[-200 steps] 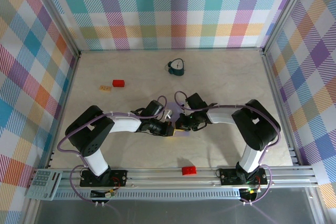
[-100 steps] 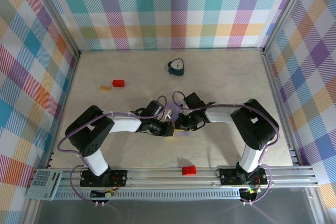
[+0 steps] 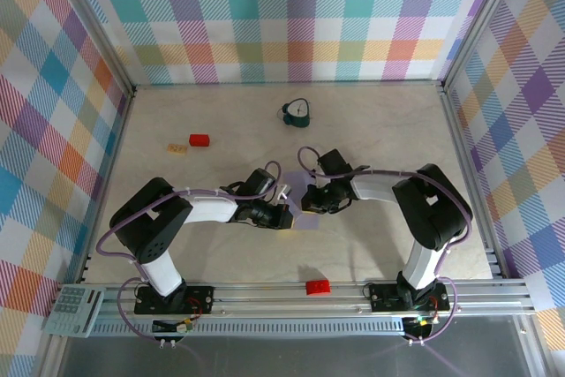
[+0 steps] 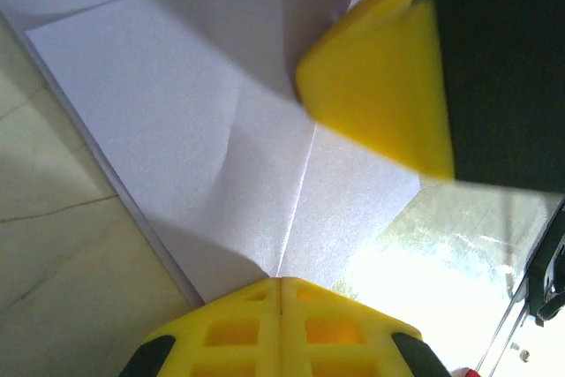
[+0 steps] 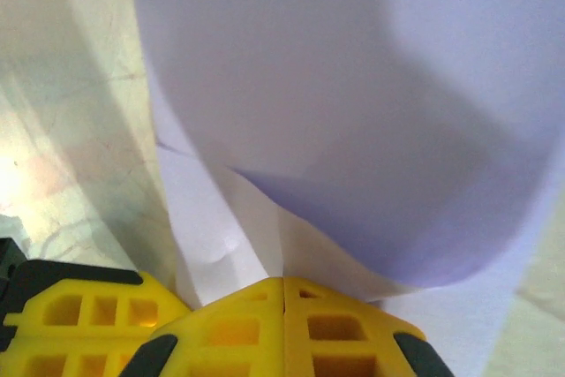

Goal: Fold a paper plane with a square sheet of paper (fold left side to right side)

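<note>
both arms meet in the middle of the table (image 3: pixel 388 130), fingertips nearly nose to nose over the lavender sheet of paper (image 3: pixel 298 218). the left gripper (image 3: pixel 284 216) is clamped fully closed, yellow fingers pressed together. in its wrist cam the tips (image 4: pixel 281 293) sit right at the near edge of the paper (image 4: pixel 177 103), which lies flat on the table just ahead, with a crease running straight toward the seam between the fingers. the right gripper (image 3: pixel 309 207) is closed tight too. from its own cam (image 5: pixel 282 284) a big flap of the paper (image 5: pixel 353 130) curls up and arches over just in front of the tips, with flatter layers underneath. can't tell if either one is actually pinching the paper or just pressing on it. the teal clock (image 3: pixel 297 112) and a red block (image 3: pixel 199 139) sit well apart toward the back, and another red block (image 3: pixel 317 286) sits near the front rail.
</note>
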Tool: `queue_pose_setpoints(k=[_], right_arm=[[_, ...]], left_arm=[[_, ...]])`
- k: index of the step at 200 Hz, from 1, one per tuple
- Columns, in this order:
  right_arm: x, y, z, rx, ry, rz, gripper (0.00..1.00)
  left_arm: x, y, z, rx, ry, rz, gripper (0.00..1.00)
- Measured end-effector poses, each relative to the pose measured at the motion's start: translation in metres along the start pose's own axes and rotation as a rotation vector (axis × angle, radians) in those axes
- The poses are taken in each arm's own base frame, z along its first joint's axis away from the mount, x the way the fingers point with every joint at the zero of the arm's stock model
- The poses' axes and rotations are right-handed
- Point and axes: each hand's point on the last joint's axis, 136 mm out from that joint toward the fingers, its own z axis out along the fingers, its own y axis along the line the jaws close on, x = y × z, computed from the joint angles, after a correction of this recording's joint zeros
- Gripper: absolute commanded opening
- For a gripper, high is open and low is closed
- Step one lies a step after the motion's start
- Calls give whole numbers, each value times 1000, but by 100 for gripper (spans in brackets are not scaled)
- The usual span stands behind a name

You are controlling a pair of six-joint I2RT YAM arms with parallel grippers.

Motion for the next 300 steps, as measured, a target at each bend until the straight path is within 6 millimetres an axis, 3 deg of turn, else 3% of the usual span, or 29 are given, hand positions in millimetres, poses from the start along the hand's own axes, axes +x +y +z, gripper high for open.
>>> queue_pose_setpoints(k=[181, 211, 248, 300], right_arm=[[-35, -36, -23, -18, -32, 68, 0], [-39, -40, -36, 22, -71, 71, 0], [-45, -20, -53, -6, -127, 28, 0], [-28, 12, -27, -90, -64, -21, 0]], left_arm=[[-8, 1, 0, -13, -37, 13, 0], [-8, 1, 0, -12, -36, 13, 0], [-7, 1, 0, -9, -34, 12, 0], [-8, 0, 0, -9, -32, 11, 0]])
